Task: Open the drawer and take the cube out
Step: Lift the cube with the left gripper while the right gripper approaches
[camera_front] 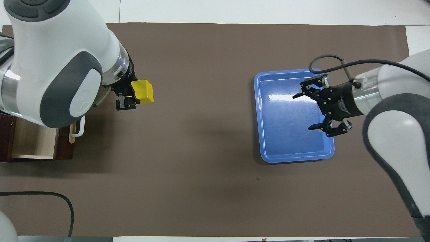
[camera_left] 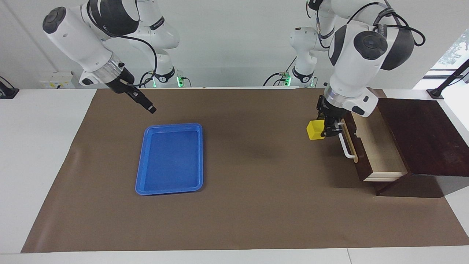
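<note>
**Cube held in the air outside the open drawer**

In the overhead view the left arm's white body covered most of the drawer; only a corner of the pale wood interior and the lower end of the white handle showed beneath it. The facing view gave most of the drawer, pulled out of its dark wooden box at the left arm's end of the table, with nothing showing on the visible part of its pale floor. The right arm was cut off at the overhead view's edge.

The cube sat clamped between the fingers of the left gripper, which gripped it from the drawer's side. Cube and gripper hung over the brown mat, just in front of the drawer's handle, clear of the drawer. The overhead view showed the cube projecting from the left gripper toward the middle of the table.

The right gripper had its fingers spread apart and held nothing. From overhead it appeared above the blue tray; in the facing view the right gripper was raised, over the mat by the tray's robot-side edge. Tray and cube were well apart.
</note>
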You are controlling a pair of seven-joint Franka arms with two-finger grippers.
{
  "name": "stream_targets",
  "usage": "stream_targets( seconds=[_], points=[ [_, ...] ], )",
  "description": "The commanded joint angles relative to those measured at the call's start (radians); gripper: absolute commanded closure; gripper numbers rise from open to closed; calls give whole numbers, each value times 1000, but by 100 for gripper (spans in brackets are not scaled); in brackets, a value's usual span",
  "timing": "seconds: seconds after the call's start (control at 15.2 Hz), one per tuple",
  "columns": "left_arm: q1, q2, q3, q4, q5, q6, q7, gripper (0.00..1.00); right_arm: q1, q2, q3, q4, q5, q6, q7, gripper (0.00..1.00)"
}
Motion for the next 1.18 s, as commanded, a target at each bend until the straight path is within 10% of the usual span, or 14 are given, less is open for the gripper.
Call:
stream_targets(
  seconds=[0.0,0.59,1.12],
  points=[
    [-32,21,12,32,-29,31,-44,100,85,54,1,-6,55,121,170,0],
    [-45,19,15,9,-26,55,-44,100,294,148,1,-24,428,426,373,0],
    [-59,18,13,1,-25,55,-44,100,394,209,4,20,469,503,406,0]
  ],
)
